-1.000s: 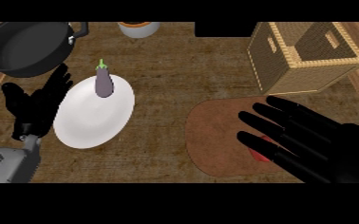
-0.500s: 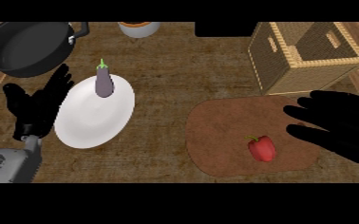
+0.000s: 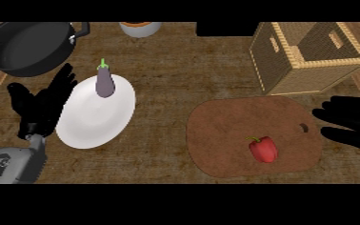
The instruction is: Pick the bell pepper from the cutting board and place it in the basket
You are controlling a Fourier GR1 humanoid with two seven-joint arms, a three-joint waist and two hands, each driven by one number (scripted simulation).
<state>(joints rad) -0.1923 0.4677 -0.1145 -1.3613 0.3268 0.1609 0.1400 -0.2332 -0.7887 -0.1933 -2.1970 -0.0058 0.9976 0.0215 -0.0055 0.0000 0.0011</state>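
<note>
A red bell pepper (image 3: 263, 148) with a green stem lies on the round brown cutting board (image 3: 232, 128), towards its lower right. A woven wicker basket (image 3: 295, 71) stands at the upper right, beyond the board. At the right edge, beside the board, only the straight fingers of my right hand (image 3: 341, 121) show; it is open, holds nothing, and is apart from the pepper. My left hand (image 3: 42, 107) rests open, fingers up, at the left edge next to a white plate.
A white plate (image 3: 95, 119) at the left carries a purple eggplant (image 3: 105, 83). A black frying pan (image 3: 32, 47) sits at the upper left, and a small bowl (image 3: 141, 27) at the top centre. Bare wooden counter (image 3: 190, 71) lies between plate and board.
My right hand has drawn back to the right, off the cutting board, uncovering the bell pepper. The left hand has stayed put.
</note>
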